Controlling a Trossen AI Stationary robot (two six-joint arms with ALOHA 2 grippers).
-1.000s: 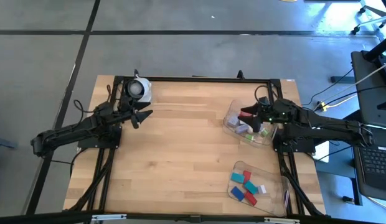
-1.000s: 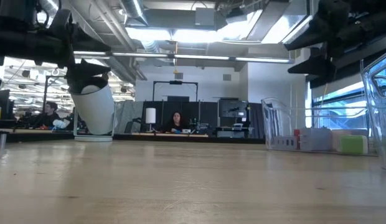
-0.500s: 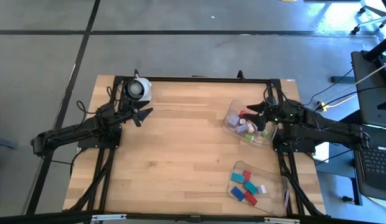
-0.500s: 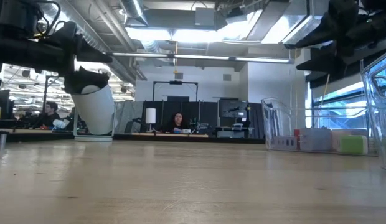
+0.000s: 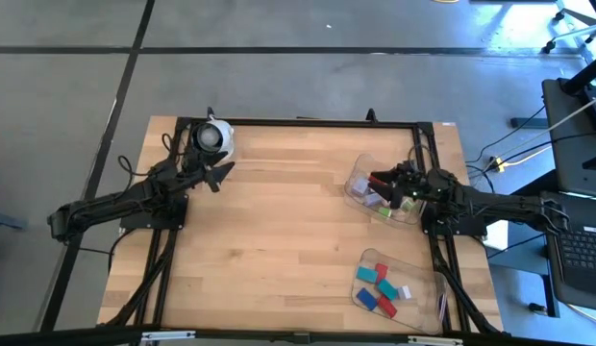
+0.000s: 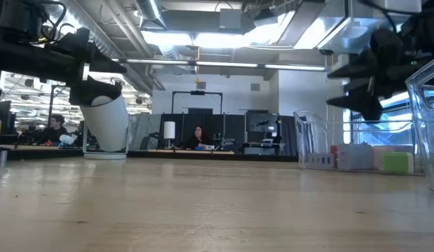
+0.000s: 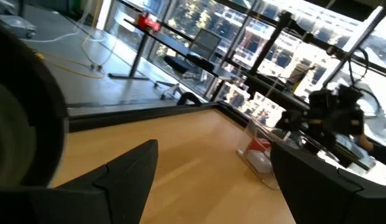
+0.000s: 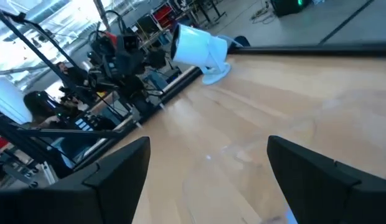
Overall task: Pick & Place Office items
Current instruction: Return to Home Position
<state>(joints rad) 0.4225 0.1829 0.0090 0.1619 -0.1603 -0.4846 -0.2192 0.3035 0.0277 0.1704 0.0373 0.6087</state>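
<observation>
Your right gripper [image 5: 378, 182] hangs over the far tray [image 5: 352, 191] of items [image 5: 381, 201], fingers spread, empty. Your left gripper [image 5: 221, 176], likewise spread and empty, sits near the white lamp-like cylinder.

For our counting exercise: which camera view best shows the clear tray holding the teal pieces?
The high view: it looks down into the tray, its pieces visible. The low view likely catches only its clear wall; neither wrist view shows it.
</observation>
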